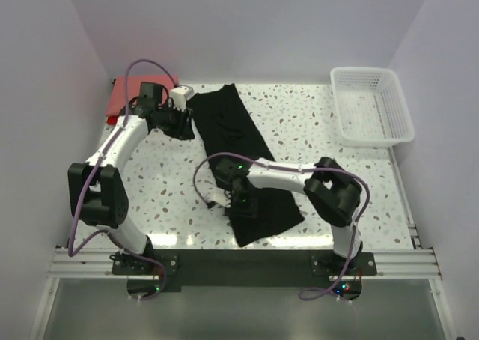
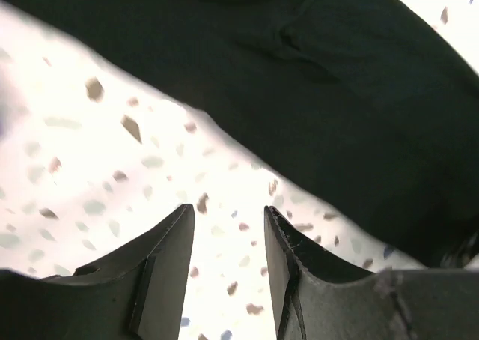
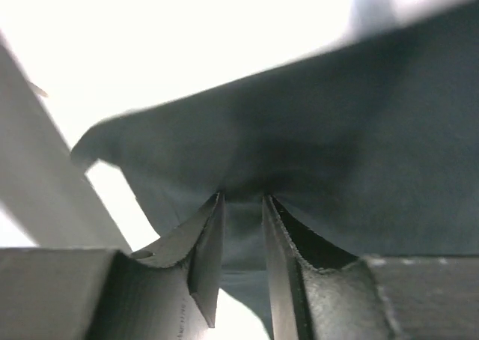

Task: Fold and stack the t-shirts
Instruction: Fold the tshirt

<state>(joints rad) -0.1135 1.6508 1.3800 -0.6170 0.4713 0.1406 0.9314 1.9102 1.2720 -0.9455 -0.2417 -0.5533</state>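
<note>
Nothing is pinched in our right gripper (image 3: pixel 241 199), whose jaws are opening just over the black t-shirt (image 1: pixel 238 141) at its near left edge. Our left gripper (image 2: pixel 228 214) hangs just beside the shirt's far left edge, jaws partly apart with only the speckled table (image 1: pixel 322 138) between them, holding nothing. We judge the step to be a fold of the long strip, so we should take the far edge in the left jaws and the near edge in the right, lift both ends evenly, keep the cloth taut and lay edge on edge without dragging in wrinkles. The shirt lies as a long dark band, slanting from the far middle of the table to the near middle, lightly creased. Coral-red shirts (image 1: pixel 120 99) sit at the far left corner, well apart from the white basket (image 1: pixel 404 123)
</note>
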